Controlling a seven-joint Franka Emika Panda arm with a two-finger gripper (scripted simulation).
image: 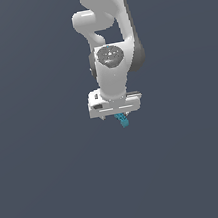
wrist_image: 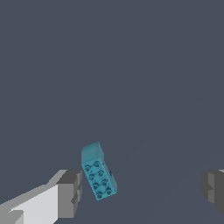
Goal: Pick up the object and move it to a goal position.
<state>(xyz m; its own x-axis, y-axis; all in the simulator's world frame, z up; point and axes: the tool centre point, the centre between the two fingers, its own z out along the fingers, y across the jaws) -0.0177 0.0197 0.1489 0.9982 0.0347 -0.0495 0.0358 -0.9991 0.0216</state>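
Observation:
The object is a tiny teal-blue studded block, slightly elongated and lying askew on the dark grey floor. In the exterior view it pokes out from under the white hand of my gripper, which hangs straight over it. In the wrist view the object lies between the fingers, close beside one grey fingertip and far from the other. My gripper is open wide and holds nothing. I cannot tell whether the near fingertip touches the block.
A plain dark grey floor fills both views. The white arm rises behind the hand at the top of the exterior view. No goal marker shows.

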